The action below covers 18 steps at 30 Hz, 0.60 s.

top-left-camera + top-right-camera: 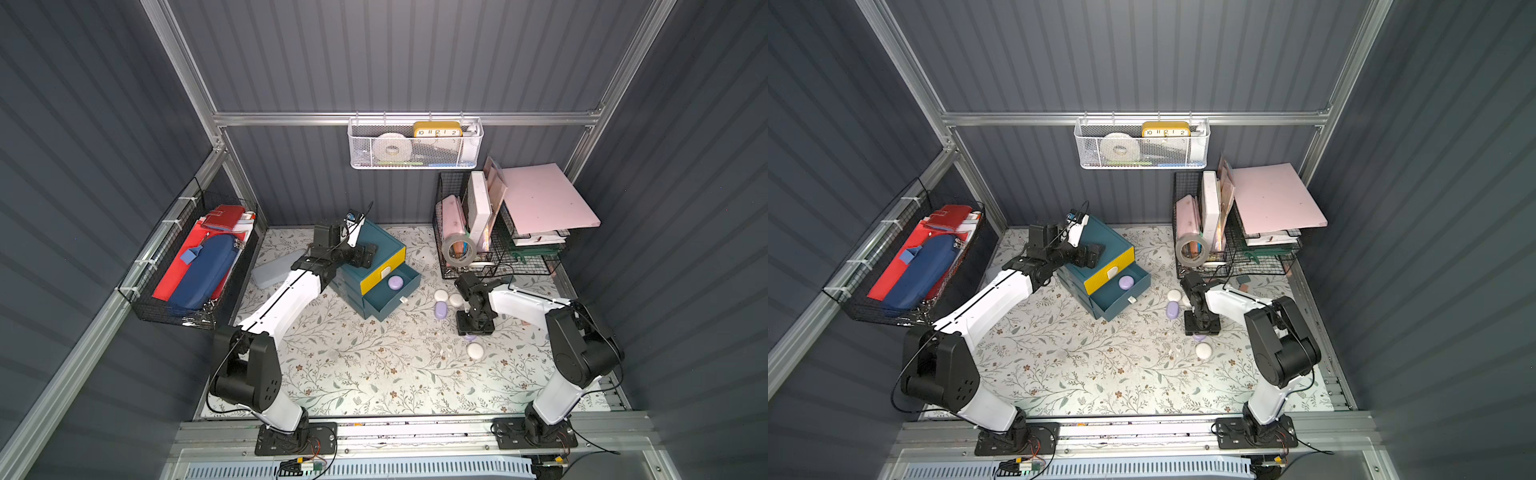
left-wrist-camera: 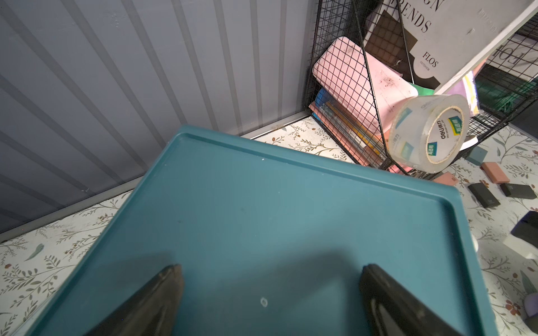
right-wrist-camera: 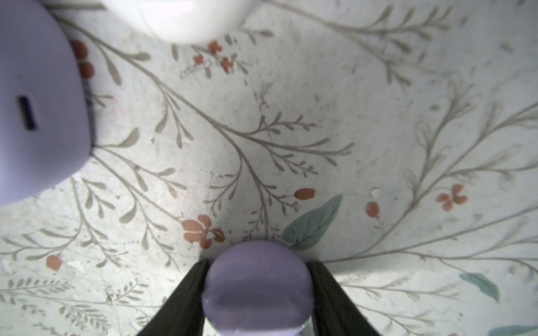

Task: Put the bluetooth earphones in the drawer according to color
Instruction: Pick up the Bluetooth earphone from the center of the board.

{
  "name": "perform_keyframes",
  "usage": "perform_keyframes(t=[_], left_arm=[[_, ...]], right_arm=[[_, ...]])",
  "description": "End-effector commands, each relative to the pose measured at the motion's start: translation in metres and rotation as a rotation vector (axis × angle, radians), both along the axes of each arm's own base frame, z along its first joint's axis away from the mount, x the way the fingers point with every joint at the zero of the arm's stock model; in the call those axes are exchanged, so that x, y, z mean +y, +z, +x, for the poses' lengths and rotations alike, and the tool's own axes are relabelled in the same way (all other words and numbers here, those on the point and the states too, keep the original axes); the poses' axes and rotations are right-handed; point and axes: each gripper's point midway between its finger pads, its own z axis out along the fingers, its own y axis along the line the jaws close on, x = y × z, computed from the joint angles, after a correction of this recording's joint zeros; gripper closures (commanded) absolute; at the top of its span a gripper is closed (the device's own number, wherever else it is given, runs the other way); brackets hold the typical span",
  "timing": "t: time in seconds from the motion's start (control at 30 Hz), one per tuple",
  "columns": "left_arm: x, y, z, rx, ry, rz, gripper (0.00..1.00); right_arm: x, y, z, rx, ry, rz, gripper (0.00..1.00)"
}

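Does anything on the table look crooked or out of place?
The teal drawer cabinet sits skewed to the back wall, one drawer pulled open. Small pink and black chips lie scattered beside the wire rack.

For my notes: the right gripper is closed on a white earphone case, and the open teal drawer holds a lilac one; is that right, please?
No: the right wrist view shows the case in the right gripper is lilac, not white; the rest stands.

Teal drawer cabinet (image 2: 291, 221) top, jaws apart above, tape roll (image 2: 428, 131) at wire rack (image 2: 343, 75).
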Motion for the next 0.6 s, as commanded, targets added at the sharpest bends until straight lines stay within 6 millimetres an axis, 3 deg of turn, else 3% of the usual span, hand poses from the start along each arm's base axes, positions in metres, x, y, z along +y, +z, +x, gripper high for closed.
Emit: perform_keyframes(t=[0.0,0.3,0.57], left_arm=[[0.005,-0.068,-0.027,0.242,-0.005,0.084,0.01],[0.004,-0.070,-0.028,0.246,-0.008,0.084,0.01],[0.005,-0.070,-0.027,0.244,-0.003,0.089,0.01]], right_arm=[[0.015,0.026,0.021,-0.112,0.012,0.074,1.00],[0.069,0.139,0.082,-0.475,0.104,0.320,1.00],[0.127,0.198,0.112,-0.643,0.207,0.521,1.00]])
